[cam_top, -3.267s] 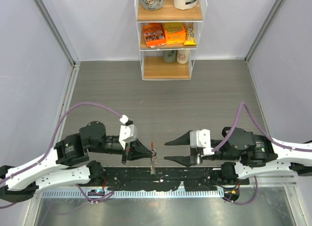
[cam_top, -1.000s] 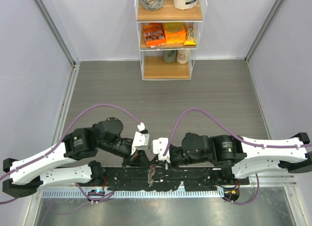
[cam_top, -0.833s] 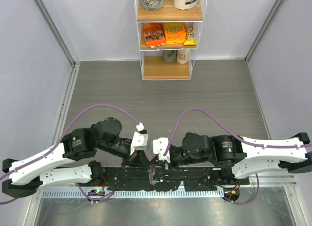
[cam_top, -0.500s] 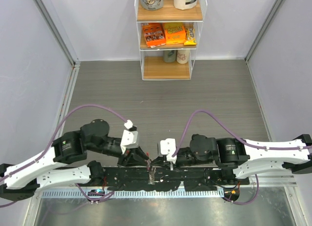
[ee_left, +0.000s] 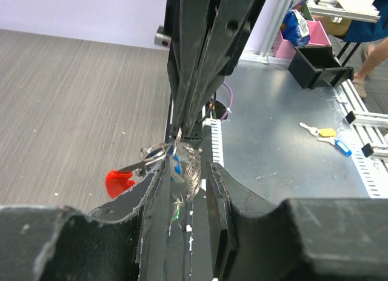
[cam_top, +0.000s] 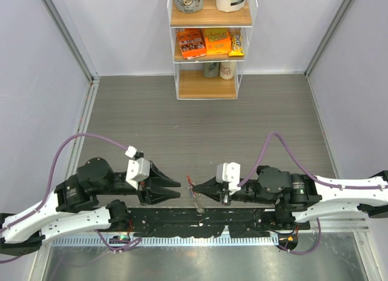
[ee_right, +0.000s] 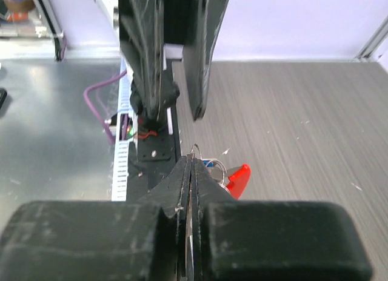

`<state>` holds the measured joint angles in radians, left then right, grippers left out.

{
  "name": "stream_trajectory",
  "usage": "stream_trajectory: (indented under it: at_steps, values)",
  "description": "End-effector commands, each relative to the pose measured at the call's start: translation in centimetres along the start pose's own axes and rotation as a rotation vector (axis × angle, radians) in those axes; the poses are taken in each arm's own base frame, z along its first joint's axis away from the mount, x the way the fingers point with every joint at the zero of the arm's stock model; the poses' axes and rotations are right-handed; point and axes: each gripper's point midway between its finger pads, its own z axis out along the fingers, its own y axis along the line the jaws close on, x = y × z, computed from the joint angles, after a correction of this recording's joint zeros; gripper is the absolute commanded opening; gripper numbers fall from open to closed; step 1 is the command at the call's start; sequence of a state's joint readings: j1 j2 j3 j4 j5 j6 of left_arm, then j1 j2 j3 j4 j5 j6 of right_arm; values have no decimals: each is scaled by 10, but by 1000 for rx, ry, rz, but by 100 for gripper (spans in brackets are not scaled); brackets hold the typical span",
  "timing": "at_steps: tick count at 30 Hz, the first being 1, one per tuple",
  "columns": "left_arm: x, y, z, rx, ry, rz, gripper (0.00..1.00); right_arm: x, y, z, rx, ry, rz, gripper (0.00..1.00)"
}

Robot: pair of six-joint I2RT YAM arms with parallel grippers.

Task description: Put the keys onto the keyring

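My right gripper is shut on the keyring and holds it high above the black rail between the arms. In the right wrist view the thin ring sticks out of the closed tips, with the red fob and the blue key hanging at their right. My left gripper is open and empty, a short way left of the keyring. In the left wrist view the red fob, ring and blue key hang just ahead. The green key is not clearly visible.
A clear shelf unit with snack packs stands at the back wall. The black rail runs along the near edge, with a metal bench in front of it. Loose keys lie on that bench in the left wrist view.
Both grippers were pressed together over the rail around the keyring. The left gripper has opened and drawn back left. The right gripper has drawn back right, still holding the keyring.
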<state>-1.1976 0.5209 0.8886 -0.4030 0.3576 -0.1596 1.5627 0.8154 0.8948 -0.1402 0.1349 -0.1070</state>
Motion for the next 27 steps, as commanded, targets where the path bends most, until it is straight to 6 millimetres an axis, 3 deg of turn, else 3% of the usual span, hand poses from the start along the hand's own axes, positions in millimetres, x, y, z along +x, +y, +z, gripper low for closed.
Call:
stream_trajectory:
  at_steps: [1,7,20,27]
  values:
    - [-20,2,9,-1,-93,2,35,-58,-16,-8,86,-228,30,5]
    - [-28,1,11,9,-144,15,35,-70,-20,-12,100,-282,48,5]
    - [-54,3,-3,-30,-302,71,35,-86,-10,-11,48,-332,102,5]
    - [-57,-3,2,15,-313,90,37,-93,-7,-12,29,-360,133,5]
